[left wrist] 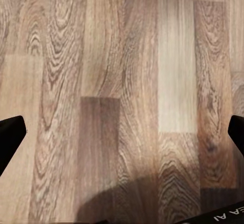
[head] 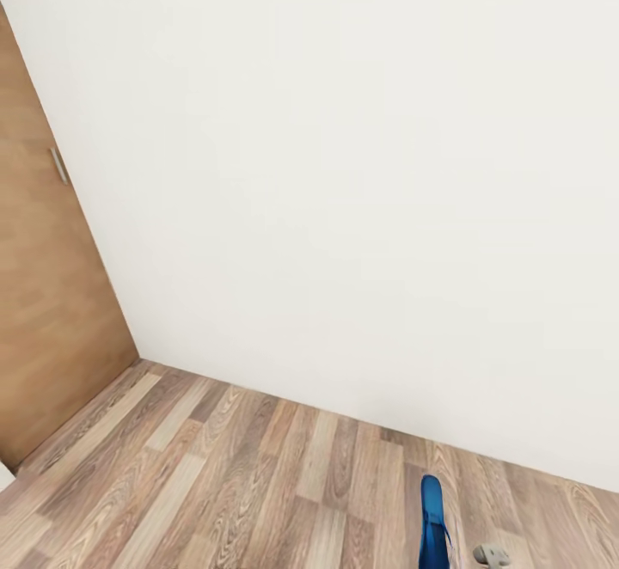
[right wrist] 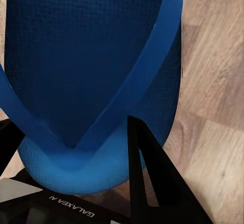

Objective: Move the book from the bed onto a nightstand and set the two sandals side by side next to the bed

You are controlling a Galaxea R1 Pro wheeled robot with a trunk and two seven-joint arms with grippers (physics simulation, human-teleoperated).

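One bright blue sandal (right wrist: 86, 56) with thin blue straps sits between the black fingers (right wrist: 147, 178) of my right gripper (right wrist: 68, 130), which is shut on its end near the strap junction. In the head view the same sandal (head: 433, 517) shows at the bottom edge, seen nearly edge-on, beside a grey part of my right arm (head: 492, 554). My left gripper (left wrist: 122, 132) is open, with nothing but wood-plank floor between its black fingertips (left wrist: 10, 135). The book, the bed and the nightstand are out of view.
A plain white wall (head: 361, 174) stands close ahead and meets the grey-brown plank floor (head: 223, 483). A brown wooden door (head: 43, 311) with a small metal handle (head: 58, 165) closes off the left side.
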